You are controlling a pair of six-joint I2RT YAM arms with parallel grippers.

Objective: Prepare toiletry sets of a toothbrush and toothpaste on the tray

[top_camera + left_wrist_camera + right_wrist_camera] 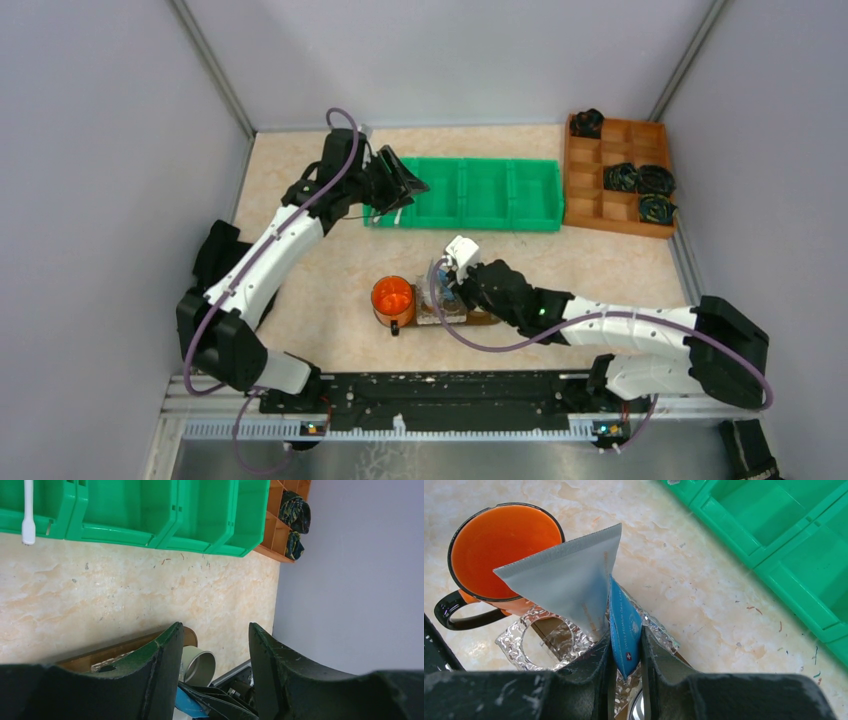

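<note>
My right gripper (626,640) is shut on a blue squeeze tube (623,625). A white tube (566,577) stands up against it at the left finger. Both hang above a crinkled foil holder (514,640) on the dark brown tray (482,319). In the top view this gripper (455,268) is right of the orange mug. My left gripper (215,627) is open and empty, hovering by the green bin's left end (408,187). A white toothbrush (28,515) lies over the front wall of the bin's left compartment. The tray's end also shows in the left wrist view (100,652).
An orange mug (393,298) with a black handle stands at the tray's left end. A metal cup (200,666) sits by the tray. The green compartmented bin (487,195) lies at the back. An orange-brown box (620,175) with dark bundles is at the back right.
</note>
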